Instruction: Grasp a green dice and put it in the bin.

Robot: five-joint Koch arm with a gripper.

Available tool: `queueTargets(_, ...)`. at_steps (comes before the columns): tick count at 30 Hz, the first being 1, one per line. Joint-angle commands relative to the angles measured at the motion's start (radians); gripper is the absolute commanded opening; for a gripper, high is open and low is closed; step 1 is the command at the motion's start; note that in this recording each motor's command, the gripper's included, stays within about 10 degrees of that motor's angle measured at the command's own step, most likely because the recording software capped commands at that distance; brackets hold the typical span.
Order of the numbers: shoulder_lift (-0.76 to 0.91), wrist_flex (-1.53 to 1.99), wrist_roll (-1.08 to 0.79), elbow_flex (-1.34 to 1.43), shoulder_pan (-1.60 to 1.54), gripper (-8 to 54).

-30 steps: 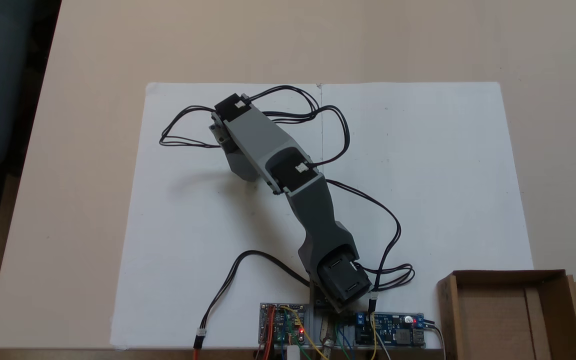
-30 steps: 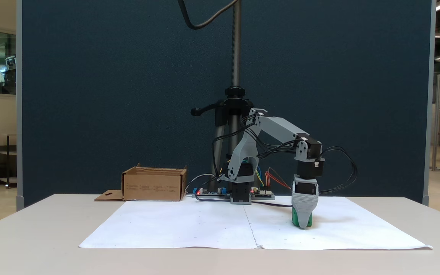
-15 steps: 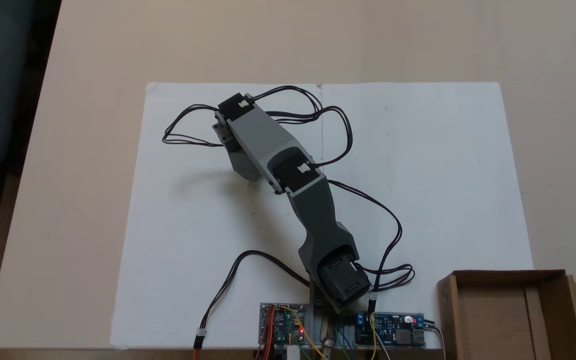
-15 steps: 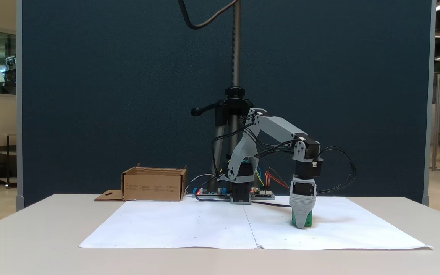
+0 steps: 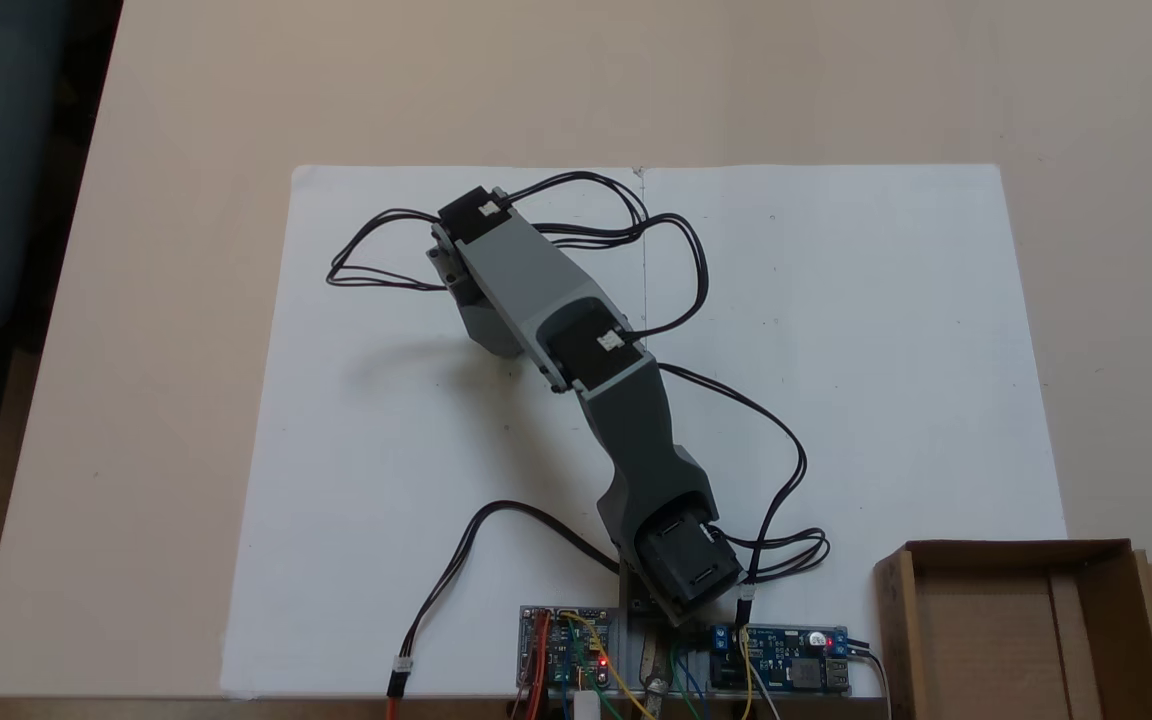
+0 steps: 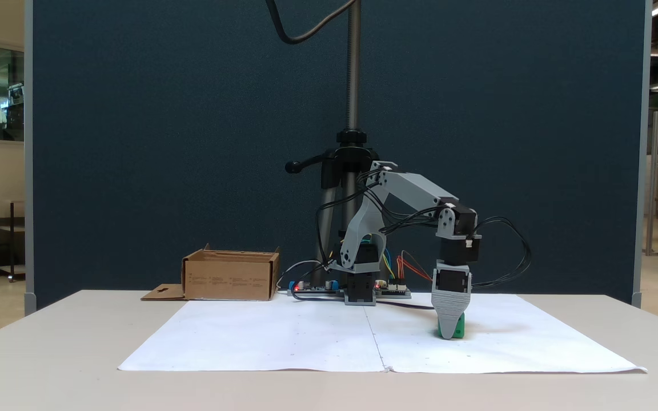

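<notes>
From above, the arm (image 5: 596,400) stretches from its base at the near edge of the table (image 5: 836,90) out over a white paper sheet (image 5: 836,350), angled toward the upper left of this view. Its forearm and wrist block cover whatever lies under them, so here neither the fingers nor the dice can be made out. Black cables (image 5: 376,250) loop around the wrist. Two circuit boards (image 5: 566,655) sit by the base with small red lights lit. The bin (image 5: 1016,630), an open cardboard box with a flap and a hang-hole, stands at the lower right corner, over the paper's corner and well apart from the wrist.

The side view fills in what the top one hides. The gripper (image 6: 449,334) points straight down, its tip at the paper. The green dice (image 6: 459,329) rests on the sheet, touching the tip; green shows on both sides of the grey finger in front. The fingers line up one behind the other from this camera, so I cannot tell whether they are apart or clamped on the dice. The bin (image 6: 230,277) stands far left, beyond the base, with a tripod (image 6: 352,171) and a dark blue panel (image 6: 163,114) behind.
</notes>
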Motion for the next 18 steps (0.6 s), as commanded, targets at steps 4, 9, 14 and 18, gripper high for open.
queueTargets(4, 0.054, -0.002, 0.069, 0.002, 0.012, 12.1)
queueTargets(9, 0.124, 0.005, 0.069, 0.005, 0.038, 12.1)
queueTargets(14, 0.293, 0.006, 0.051, 0.005, 0.103, 12.1)
queueTargets(18, 0.388, 0.021, -0.005, 0.003, 0.120, 12.1)
